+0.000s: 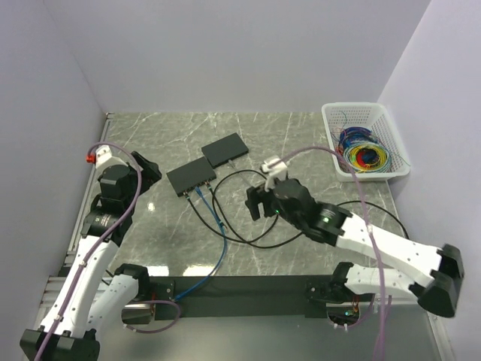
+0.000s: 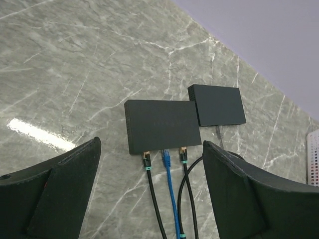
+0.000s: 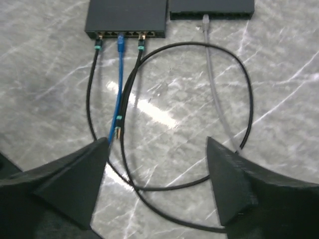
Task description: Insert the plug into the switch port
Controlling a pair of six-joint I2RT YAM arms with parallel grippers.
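Observation:
Two black switches lie side by side, the nearer one (image 1: 192,177) (image 2: 162,125) (image 3: 126,19) and the farther one (image 1: 225,150) (image 2: 218,104) (image 3: 212,7). Two black plugs (image 2: 146,158) (image 2: 183,154) and a blue plug (image 2: 166,158) sit in the nearer switch's front ports. A grey plug (image 3: 206,22) sits in the farther switch. A loose black plug (image 3: 118,130) with a teal band and a gold tip lies on the table beside the blue cable. My left gripper (image 1: 146,169) (image 2: 152,199) is open and empty, left of the switches. My right gripper (image 1: 259,201) (image 3: 157,164) is open and empty above the black cable loops.
Black cable loops (image 1: 248,226) and a blue cable (image 1: 218,256) trail over the marble table toward the near edge. A white basket (image 1: 398,150) of coloured cables stands at the back right. Walls close in the left, the back and the right.

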